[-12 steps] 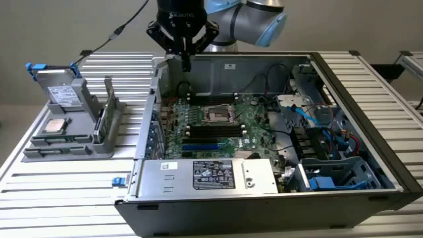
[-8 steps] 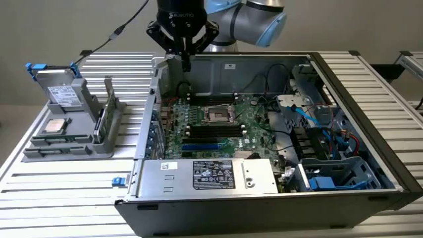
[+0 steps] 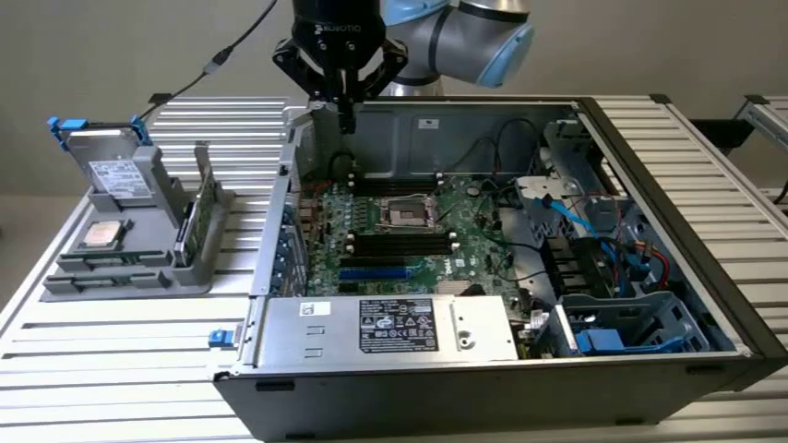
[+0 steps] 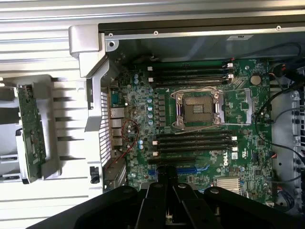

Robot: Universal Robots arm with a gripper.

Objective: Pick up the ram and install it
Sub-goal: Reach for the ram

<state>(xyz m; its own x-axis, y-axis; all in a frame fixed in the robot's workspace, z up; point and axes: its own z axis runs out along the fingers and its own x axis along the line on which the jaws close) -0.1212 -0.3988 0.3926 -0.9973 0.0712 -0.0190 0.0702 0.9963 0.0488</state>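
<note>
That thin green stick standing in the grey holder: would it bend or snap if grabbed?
The ram is a thin flat circuit board, so probably stiff, not floppy, and light for its length. It stands on its narrow edge in the grey holder, so it would likely tip without that support. Its small exposed parts suggest it is fragile.

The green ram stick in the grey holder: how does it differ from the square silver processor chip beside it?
The long, narrow green ram stick stands on edge; the square silver processor chip lies flat. The ram stick is green circuit board, the processor chip shiny metal. Both sit in the grey holder, outside the computer case.
</note>
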